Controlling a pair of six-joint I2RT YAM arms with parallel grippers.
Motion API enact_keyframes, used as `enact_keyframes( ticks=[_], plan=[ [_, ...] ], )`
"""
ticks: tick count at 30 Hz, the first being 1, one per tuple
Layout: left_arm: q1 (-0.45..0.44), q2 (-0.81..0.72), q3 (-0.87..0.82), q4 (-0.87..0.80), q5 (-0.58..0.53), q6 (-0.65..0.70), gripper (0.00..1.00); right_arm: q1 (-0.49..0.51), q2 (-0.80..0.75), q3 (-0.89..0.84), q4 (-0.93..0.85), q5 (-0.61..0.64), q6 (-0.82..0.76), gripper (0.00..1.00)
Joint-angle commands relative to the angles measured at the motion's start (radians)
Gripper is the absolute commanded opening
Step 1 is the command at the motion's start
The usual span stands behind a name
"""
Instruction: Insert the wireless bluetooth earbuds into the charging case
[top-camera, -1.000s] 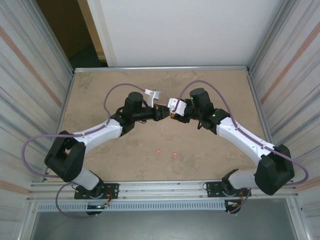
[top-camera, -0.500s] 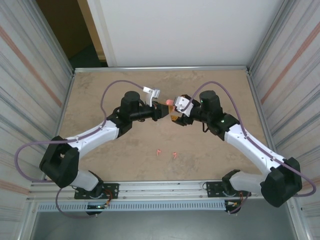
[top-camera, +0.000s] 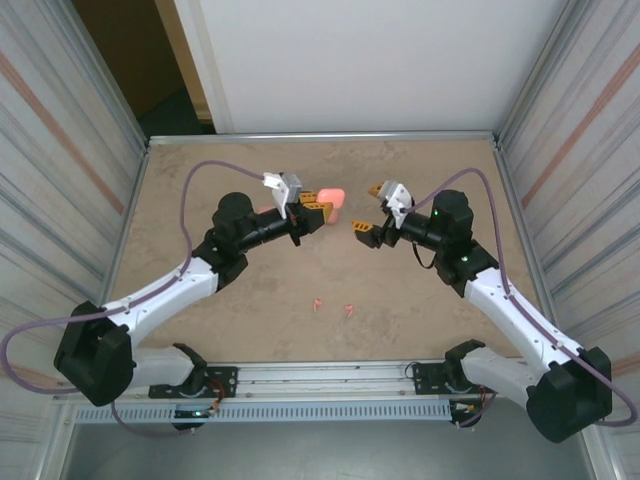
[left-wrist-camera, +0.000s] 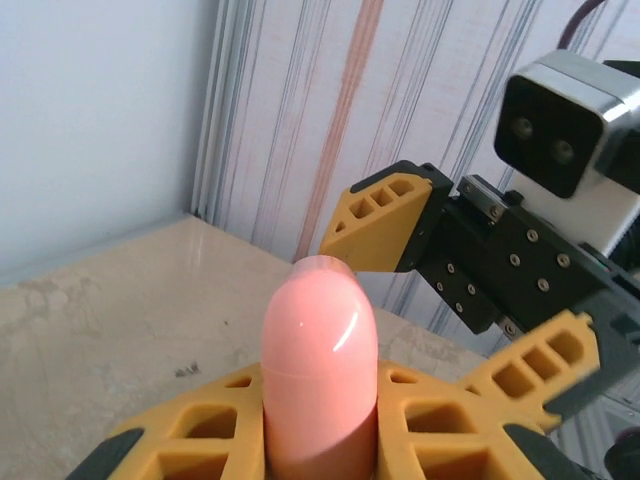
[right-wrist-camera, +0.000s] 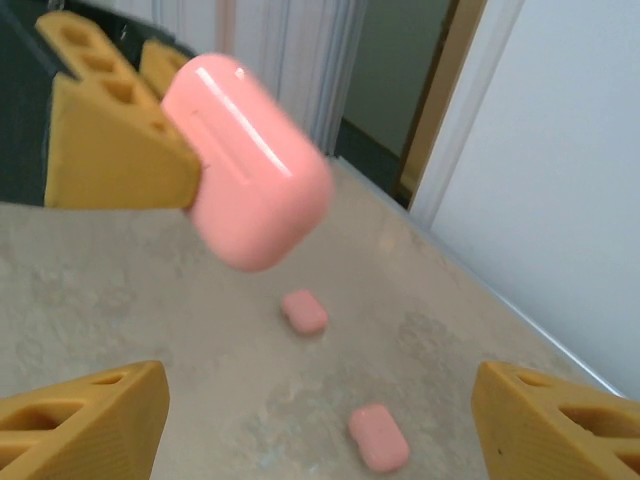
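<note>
left arm is reaching out over the middle of the surface. the left gripper is clenching its jaws on the charging case and holding it up off the surface. in the left wrist view the case is standing upright between the yellow fingers, rounded end up, with a thin seam running across it low down. the lid is looking closed to me.

right gripper is facing the left one from the other side, near the case but not touching it. its jaws are standing wide apart and gripping nothing. in the right wrist view i am seeing its two yellow fingertips at the bottom corners, with the held case hanging tilted in the gap above them.

two earbuds are lying on the surface well short of both grippers, toward the arm bases, the second one just beside the first. they are too small for me to tell which way they are facing.

two spare cases are lying on the surface beyond the held one in the right wrist view, one farther off and one closer, apart from each other.
</note>
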Motion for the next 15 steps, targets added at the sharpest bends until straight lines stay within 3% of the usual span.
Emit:
enact_keyframes(
  ticks=[1,9,15],
  plan=[
    [0.007,-0.044,-0.031,0.140,-0.006,0.094,0.00,-0.023,-0.014,-0.017,0.187,-0.111,0.178,0.79],
    [0.010,-0.059,-0.057,0.270,0.047,0.133,0.00,-0.025,0.036,0.047,0.311,-0.243,0.349,0.83],
    [0.011,-0.043,-0.032,0.293,0.074,0.146,0.00,-0.024,0.073,0.074,0.405,-0.257,0.427,0.84]
  ],
)
